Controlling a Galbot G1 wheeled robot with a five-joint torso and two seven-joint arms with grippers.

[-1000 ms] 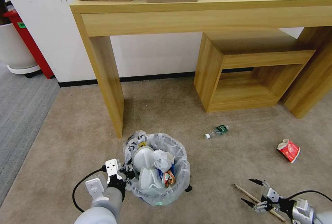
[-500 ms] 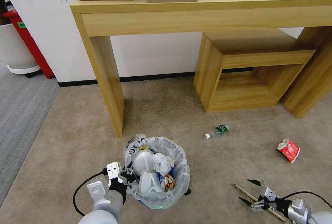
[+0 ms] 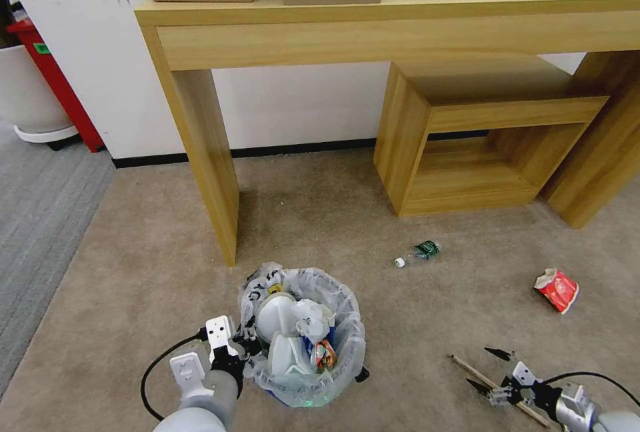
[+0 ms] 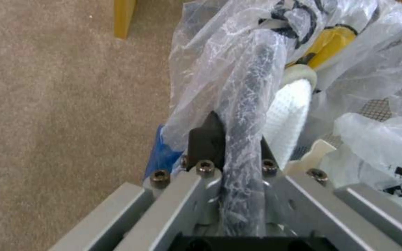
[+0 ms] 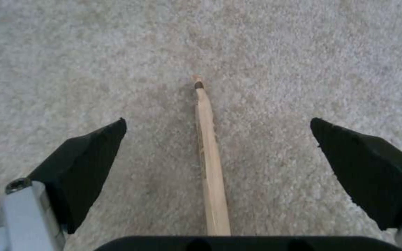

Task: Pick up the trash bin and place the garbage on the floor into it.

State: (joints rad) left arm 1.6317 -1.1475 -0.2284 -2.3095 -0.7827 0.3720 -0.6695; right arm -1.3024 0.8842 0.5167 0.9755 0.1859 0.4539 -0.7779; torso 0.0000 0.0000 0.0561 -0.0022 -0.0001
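While our left gripper (image 4: 236,139) clamped the bagged rim of the trash bin (image 3: 303,335) to carry it, we straddled the wooden stick (image 5: 210,164) on the floor (image 3: 160,252) with the right gripper (image 3: 492,370) wide open, apparently not yet touching.

Even, soft indoor light is falling on my carpet (image 3: 133,272), casting a faint shadow under the wooden desk (image 3: 400,12). Straight edges are bowing toward the head view's borders. In my left wrist view the plastic bag (image 4: 238,69) is blurring and glaring slightly.
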